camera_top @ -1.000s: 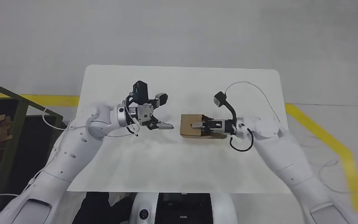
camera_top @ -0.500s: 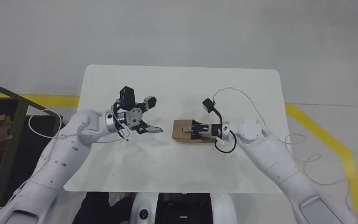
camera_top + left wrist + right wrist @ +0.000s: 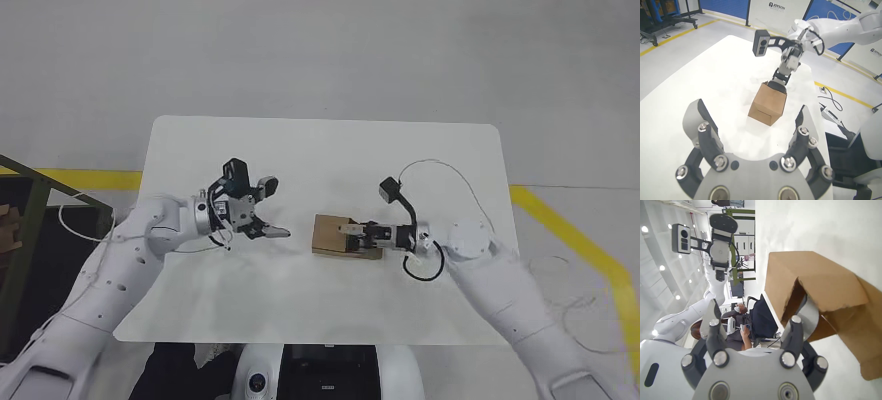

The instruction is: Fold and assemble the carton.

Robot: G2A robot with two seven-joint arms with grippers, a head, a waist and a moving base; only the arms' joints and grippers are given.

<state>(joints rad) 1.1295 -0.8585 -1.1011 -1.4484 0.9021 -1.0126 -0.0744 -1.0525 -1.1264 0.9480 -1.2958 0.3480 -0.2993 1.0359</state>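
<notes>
— Is the brown cardboard carton (image 3: 335,236) getting done?
— Halfway: one end is looking closed. The spread right gripper (image 3: 759,302) is poking a finger into the open end; the released left gripper (image 3: 272,208) is facing it, apart.

Bright, even overhead light. White table (image 3: 696,79) glares hard around the carton (image 3: 768,106), surface washed out there. Faint soft shadow at the carton's base. Round ceiling lamps (image 3: 662,267) flare. Wrist views bend lines at the edges.
</notes>
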